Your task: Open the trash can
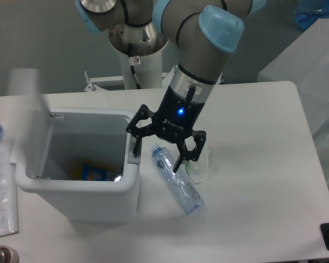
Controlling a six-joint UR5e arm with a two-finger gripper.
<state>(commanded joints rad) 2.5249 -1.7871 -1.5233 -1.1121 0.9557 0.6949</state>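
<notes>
Trash can [79,189] left (lid raised), bottle [177,179] right; gripper [157,154] between

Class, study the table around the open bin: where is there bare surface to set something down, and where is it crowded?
Bare: the table's right half, right of the plastic bottle, and the front strip below it. Crowded: between the trash can and bottle, where the gripper hangs, and the left edge, taken by a clear bag.

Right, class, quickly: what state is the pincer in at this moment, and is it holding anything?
Pincer: open, fingers spread, holding nothing; one finger sits at the rim of the trash can, whose lid stands up.
</notes>
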